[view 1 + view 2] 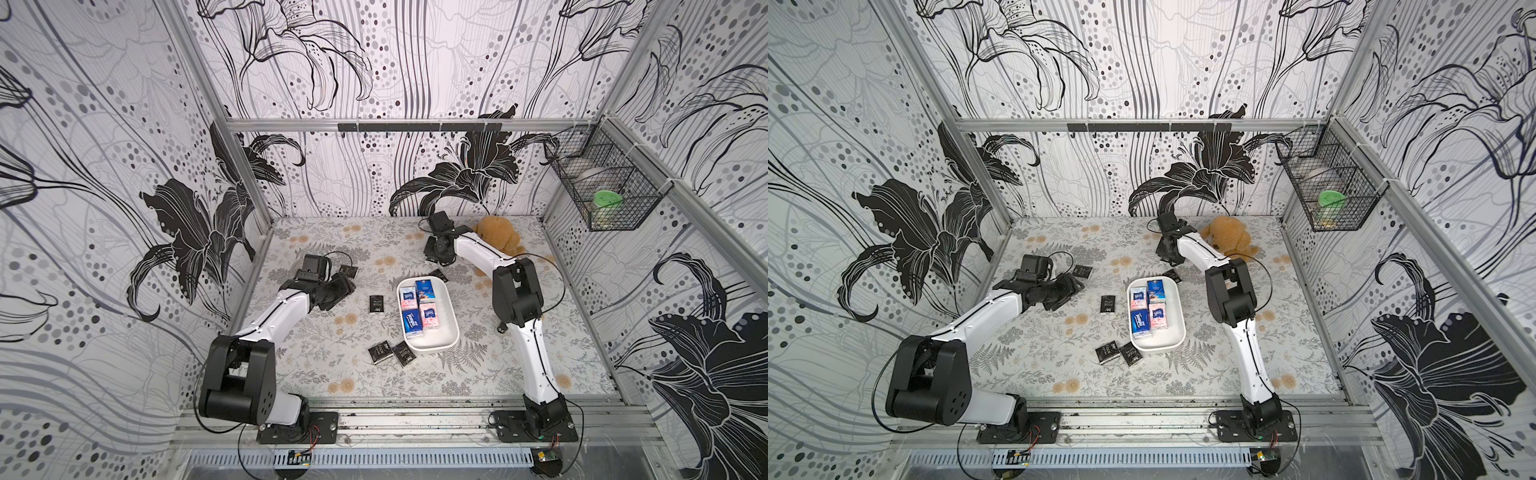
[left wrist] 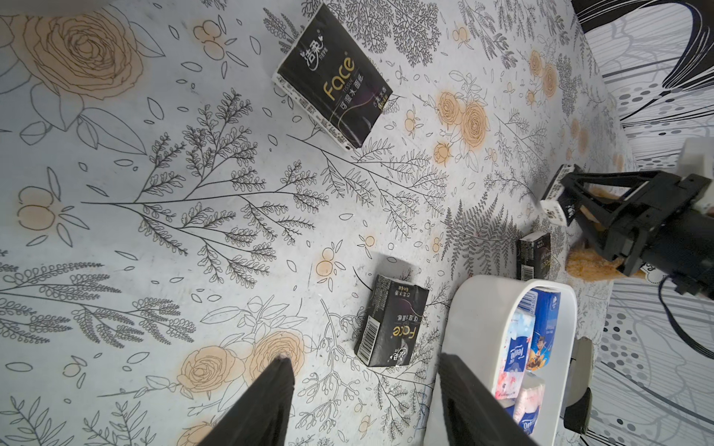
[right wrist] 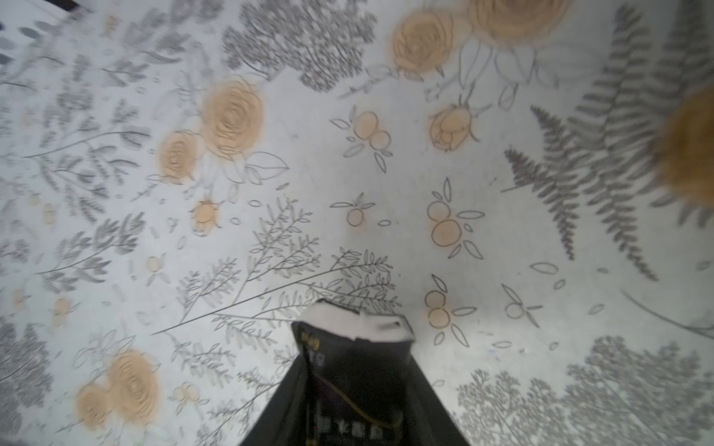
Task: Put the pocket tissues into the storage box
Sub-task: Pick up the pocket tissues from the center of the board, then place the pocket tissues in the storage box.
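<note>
Right now your right fingers (image 3: pixel 276 409) are gripping a black packet (image 3: pixel 355 355) over the worktop (image 1: pixel 316 361) beyond the storage box (image 1: pixel 452 332), near the brown plush toy (image 1: pixel 496 237), while your left fingers (image 2: pixel 266 401) are hanging open and empty. Blue and pink packets (image 1: pixel 412 322) are lying in the box. A lone black packet (image 1: pixel 376 304) is lying between it and your left arm, a black pair (image 1: pixel 380 352) is sitting just beside its near corner, and a far black packet (image 1: pixel 437 275) is sitting by its far rim.

- Several pocket tissues (image 1: pixel 412 322) lie in the storage box (image 1: pixel 432 343).
- A lone packet (image 1: pixel 376 304) lies left of the box.
- Two packets (image 1: pixel 380 352) lie side by side, just before its near left corner.
- Another packet (image 1: pixel 438 275) lies just behind it.
- A teddy bear (image 1: pixel 496 237) sits far back, right.
</note>
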You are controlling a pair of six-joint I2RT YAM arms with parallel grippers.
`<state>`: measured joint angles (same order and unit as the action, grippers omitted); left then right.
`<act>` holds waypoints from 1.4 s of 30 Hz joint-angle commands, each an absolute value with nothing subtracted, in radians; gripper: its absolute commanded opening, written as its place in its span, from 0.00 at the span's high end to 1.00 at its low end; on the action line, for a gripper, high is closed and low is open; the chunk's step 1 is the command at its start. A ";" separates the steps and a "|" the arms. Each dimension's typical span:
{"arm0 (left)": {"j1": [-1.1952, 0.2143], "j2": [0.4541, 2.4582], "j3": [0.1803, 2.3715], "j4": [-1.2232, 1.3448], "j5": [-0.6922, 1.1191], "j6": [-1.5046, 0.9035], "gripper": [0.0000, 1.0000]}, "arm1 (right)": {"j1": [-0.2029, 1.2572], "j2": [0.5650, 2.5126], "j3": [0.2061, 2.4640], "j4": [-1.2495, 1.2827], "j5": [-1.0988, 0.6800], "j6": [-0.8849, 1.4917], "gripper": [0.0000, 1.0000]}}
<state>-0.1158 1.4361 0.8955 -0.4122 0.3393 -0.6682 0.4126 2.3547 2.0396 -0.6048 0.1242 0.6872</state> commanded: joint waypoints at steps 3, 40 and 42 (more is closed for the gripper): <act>-0.115 1.412 0.904 -0.402 0.378 -0.682 0.36 | 0.412 2.176 2.010 -0.621 0.124 0.529 0.62; -0.271 1.438 1.015 -0.472 0.316 -0.736 0.35 | 0.503 1.754 1.284 -0.457 -0.171 0.509 0.57; -0.270 1.428 1.009 -0.476 0.310 -0.734 0.36 | 0.503 1.769 1.292 -0.456 -0.166 0.509 0.54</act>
<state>-0.2783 1.4631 1.0187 -0.4744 0.3351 -0.7361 0.4992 1.7542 1.2610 -0.4690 -0.1619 0.5076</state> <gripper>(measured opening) 0.645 0.449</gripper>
